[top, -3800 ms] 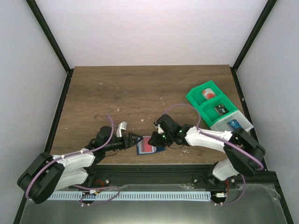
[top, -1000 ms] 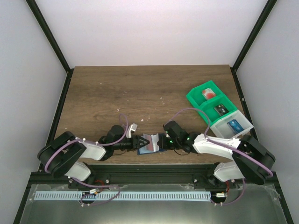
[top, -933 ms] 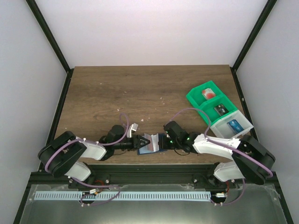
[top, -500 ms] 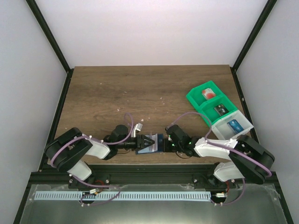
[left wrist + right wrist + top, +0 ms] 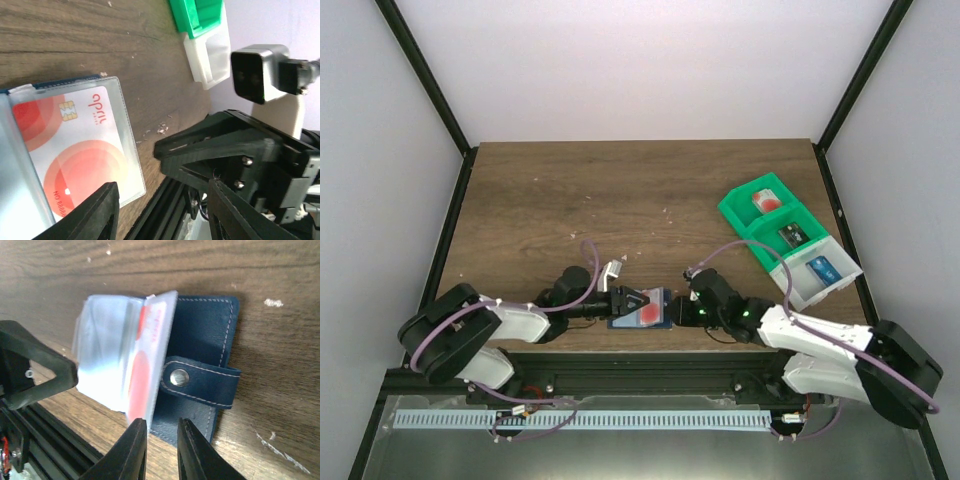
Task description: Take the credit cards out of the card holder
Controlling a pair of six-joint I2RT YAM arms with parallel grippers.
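- Since half a second ago, the right arm (image 5: 810,340) has been stretched out low along the near edge. The clear sleeve (image 5: 105,345), then raised between the grippers, is now laid over with the red-pink card (image 5: 75,155) face up.
- Position: the card holder (image 5: 212,335) is found lying open at the near edge of the table (image 5: 620,190), directly between the two grippers.
- State of the left gripper (image 5: 164,200): the jaws stand well apart and nothing is held. The sleeved card lies just ahead, and its long axis is judged to run roughly across the approach line.
- State of the right gripper (image 5: 161,435): the jaws are narrowly parted over the holder's near edge, by the snap strap (image 5: 200,382). Whether a grip is made cannot be told.
- Surface and room: wood grain is noted, with scattered flecks (image 5: 272,302). A black rail (image 5: 650,365) lies immediately nearside, so little room is judged there. The green bin (image 5: 760,215) and white bin (image 5: 815,272) stand well apart to the right.
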